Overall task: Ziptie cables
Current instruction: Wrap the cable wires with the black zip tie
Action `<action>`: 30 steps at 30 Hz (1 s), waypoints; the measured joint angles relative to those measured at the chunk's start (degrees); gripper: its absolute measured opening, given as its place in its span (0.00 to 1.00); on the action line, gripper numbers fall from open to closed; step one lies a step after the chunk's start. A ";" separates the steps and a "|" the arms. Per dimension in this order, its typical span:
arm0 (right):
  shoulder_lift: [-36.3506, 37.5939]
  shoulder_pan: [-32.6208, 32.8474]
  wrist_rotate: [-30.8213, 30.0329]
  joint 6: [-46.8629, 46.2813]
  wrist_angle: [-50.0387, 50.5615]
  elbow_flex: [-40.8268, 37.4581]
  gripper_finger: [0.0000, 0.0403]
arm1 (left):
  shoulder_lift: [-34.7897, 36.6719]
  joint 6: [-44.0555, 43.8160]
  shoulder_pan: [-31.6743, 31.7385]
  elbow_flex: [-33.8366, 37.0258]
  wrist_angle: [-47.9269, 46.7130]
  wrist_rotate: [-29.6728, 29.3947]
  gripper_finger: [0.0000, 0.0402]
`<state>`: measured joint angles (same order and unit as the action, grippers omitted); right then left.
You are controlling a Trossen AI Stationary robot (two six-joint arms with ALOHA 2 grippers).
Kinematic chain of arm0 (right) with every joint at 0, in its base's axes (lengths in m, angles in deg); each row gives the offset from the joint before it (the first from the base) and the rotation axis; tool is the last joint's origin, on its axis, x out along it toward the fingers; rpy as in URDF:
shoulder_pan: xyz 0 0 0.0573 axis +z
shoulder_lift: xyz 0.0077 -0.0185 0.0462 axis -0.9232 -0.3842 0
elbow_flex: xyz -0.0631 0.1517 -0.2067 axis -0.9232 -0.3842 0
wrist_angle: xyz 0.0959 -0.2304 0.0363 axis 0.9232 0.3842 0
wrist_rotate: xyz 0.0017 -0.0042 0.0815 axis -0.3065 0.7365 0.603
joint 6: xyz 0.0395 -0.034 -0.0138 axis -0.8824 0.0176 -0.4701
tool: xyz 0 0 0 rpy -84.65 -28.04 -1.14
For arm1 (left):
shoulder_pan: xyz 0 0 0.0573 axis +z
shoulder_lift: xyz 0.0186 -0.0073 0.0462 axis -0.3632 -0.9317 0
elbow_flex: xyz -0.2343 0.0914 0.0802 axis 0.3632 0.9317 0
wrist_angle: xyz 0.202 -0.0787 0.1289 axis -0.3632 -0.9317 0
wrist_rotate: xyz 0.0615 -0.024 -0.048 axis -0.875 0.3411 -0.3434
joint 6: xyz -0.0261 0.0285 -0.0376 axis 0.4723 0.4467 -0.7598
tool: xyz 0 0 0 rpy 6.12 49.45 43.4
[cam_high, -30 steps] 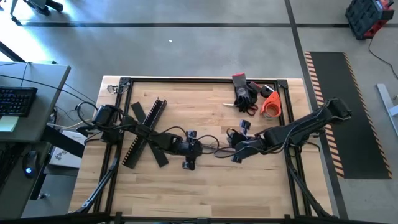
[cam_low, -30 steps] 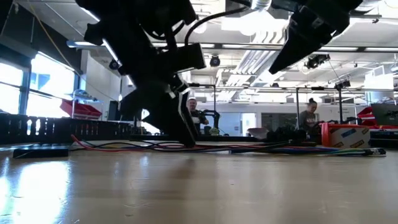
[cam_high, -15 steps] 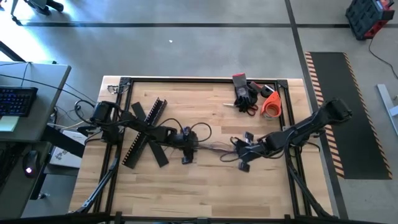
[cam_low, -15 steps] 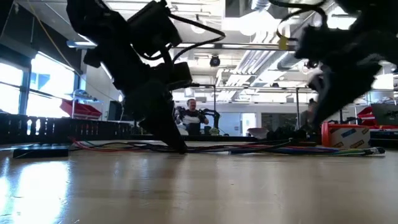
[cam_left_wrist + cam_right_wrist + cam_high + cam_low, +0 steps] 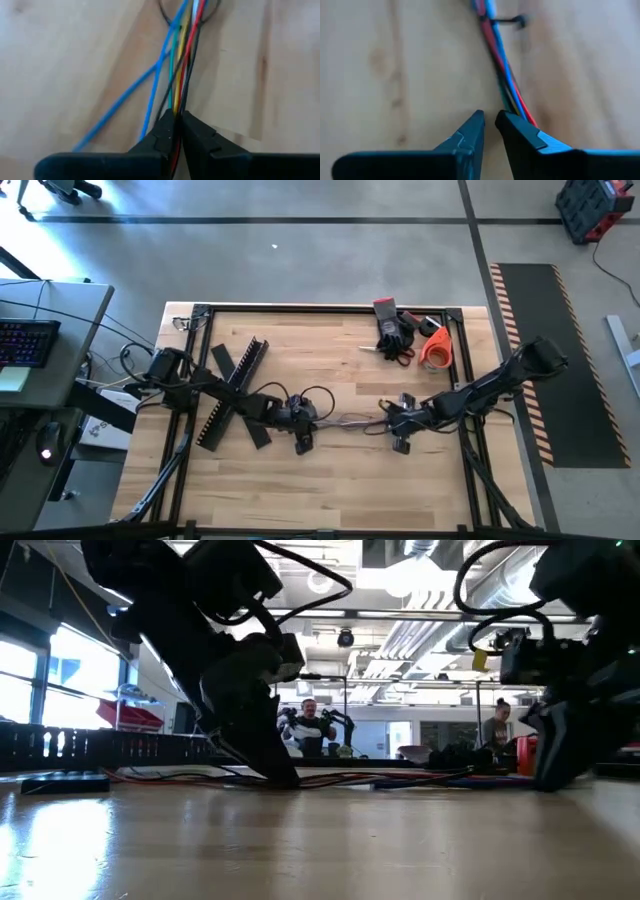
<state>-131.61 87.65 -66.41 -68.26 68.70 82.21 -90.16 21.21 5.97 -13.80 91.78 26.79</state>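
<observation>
Left gripper (image 5: 176,131) has closed its fingers on the cables (image 5: 181,60); right gripper (image 5: 490,125) fingers slightly apart, empty, cables just beside, running left-right

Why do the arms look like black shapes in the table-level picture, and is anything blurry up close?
Low view: bright ceiling lights and windows behind leave both arms in silhouette, and the table shows pale glare at left. Left wrist view: the cables are soft, the far loop more so. Right wrist view: the ziptie around the cables is out of focus.
</observation>
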 joint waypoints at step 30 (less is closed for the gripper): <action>0.31 -3.04 4.00 20.26 1.52 9.63 0.35 | -2.42 28.59 10.85 -4.18 24.79 13.85 0.33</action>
<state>-131.30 84.61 -62.41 -48.00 70.22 91.84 -92.59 49.80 16.83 -17.99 116.57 40.64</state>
